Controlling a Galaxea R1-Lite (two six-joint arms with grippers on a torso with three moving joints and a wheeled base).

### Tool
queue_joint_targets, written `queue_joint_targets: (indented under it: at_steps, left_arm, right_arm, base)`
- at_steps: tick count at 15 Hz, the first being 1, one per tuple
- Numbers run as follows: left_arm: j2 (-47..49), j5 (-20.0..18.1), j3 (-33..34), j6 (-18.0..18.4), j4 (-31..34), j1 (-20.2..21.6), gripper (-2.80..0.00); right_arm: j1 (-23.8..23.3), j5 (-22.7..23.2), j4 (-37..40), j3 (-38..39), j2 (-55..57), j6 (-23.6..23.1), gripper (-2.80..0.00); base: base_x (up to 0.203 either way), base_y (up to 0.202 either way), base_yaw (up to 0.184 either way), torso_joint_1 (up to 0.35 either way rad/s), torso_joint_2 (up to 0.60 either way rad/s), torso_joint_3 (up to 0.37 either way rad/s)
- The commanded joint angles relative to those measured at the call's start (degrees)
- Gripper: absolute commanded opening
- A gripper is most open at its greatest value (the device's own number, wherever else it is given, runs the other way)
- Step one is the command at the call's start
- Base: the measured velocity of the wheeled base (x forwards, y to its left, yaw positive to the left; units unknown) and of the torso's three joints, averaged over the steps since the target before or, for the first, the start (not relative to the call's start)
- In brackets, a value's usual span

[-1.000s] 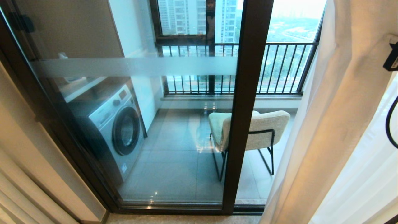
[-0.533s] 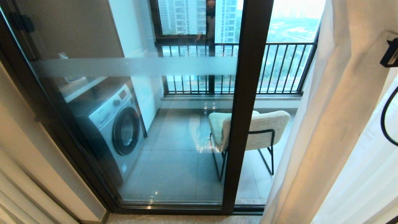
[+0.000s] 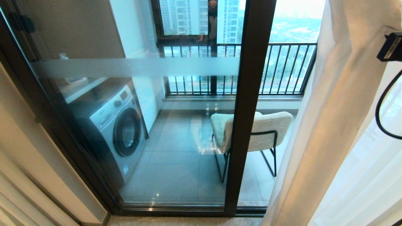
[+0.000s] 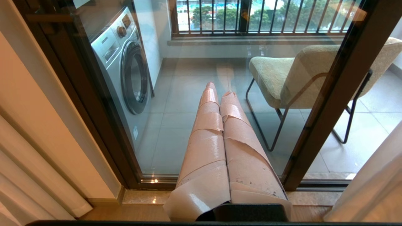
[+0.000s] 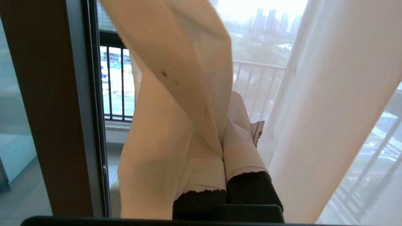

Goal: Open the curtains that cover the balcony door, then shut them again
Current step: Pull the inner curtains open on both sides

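Note:
The balcony door [image 3: 248,110] has a dark frame and a frosted band [image 3: 135,67], and most of its glass is uncovered. The curtains hang at the right: a thick beige drape [image 3: 339,110] and a white sheer [image 3: 370,175] behind it. My right gripper [image 5: 227,103] is shut on the beige drape's [image 5: 176,62] edge, with the fabric pinched between its taped fingers; the sheer [image 5: 329,94] hangs beside it. In the head view only a black part of that arm [image 3: 389,47] shows. My left gripper [image 4: 220,91] is shut and empty, low, pointing at the door's glass.
Behind the glass stand a washing machine [image 3: 116,125] on the left and a padded chair [image 3: 260,131], with a black railing [image 3: 282,69] beyond. More beige pleats [image 4: 25,175] hang at the far left. A person's figure [image 3: 213,18] shows in the glass at the top.
My right arm has shifted a little left and up, drawing the beige drape's edge slightly left across the railing. The left gripper is still.

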Motion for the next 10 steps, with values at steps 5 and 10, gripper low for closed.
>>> queue_joint_targets:
  at_steps: [5, 10]
  left_arm:
    - [0.0, 0.0, 0.0, 0.0, 0.0, 0.0, -2.80]
    - [0.0, 0.0, 0.0, -0.2, 0.0, 0.0, -2.80]
  right_arm:
    - [0.0, 0.0, -1.4, -2.2, 3.4, -0.1, -2.80]
    - [0.0, 0.0, -1.4, -2.2, 3.8, -0.1, -2.80]
  base:
    - [0.000, 0.000, 0.000, 0.000, 0.00, 0.000]
    - [0.000, 0.000, 0.000, 0.000, 0.00, 0.000]
